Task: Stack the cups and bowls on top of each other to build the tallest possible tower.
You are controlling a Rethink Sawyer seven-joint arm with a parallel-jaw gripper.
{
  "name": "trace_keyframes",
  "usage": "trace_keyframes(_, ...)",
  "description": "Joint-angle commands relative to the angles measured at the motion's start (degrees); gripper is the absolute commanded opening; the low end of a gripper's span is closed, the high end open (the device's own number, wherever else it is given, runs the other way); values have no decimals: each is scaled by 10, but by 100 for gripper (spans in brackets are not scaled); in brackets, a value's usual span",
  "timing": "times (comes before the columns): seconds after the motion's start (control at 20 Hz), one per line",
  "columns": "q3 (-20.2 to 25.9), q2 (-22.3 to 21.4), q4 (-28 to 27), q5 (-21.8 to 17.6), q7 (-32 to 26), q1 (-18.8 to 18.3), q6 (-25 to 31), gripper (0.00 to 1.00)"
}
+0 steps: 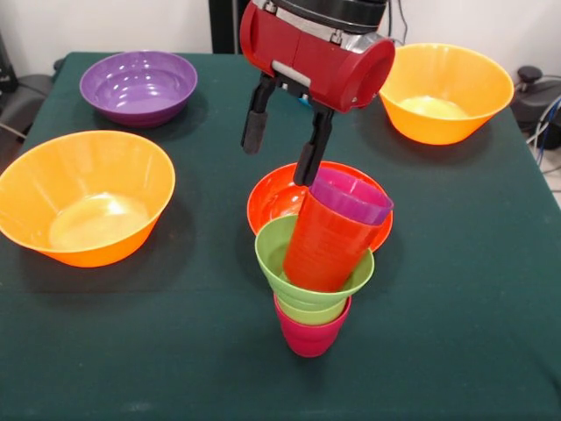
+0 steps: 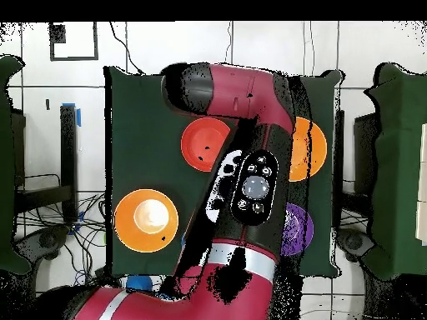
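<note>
Fingers spread, the gripper (image 1: 285, 143) hovers over the tilted tower (image 1: 322, 256) of light, slippery cups, best grasped by the rim.

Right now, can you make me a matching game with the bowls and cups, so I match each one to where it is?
Things:
1. purple bowl
2. crimson cup
3. purple cup
4. red-orange bowl

Places:
A. bottom of the tower
B. behind the tower, on the table
C. top of the tower, inside the orange-red cup
D. far corner of the table, on the picture's left in the front view

Pairs: 1-D, 2-A, 3-C, 4-B
</note>
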Motion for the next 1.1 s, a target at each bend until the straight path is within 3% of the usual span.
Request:
trace_keyframes(0.05,58,6,37,-10,-10,14,53,100)
trace_keyframes(1.1,79,-8,86,9,-1,16,48,100)
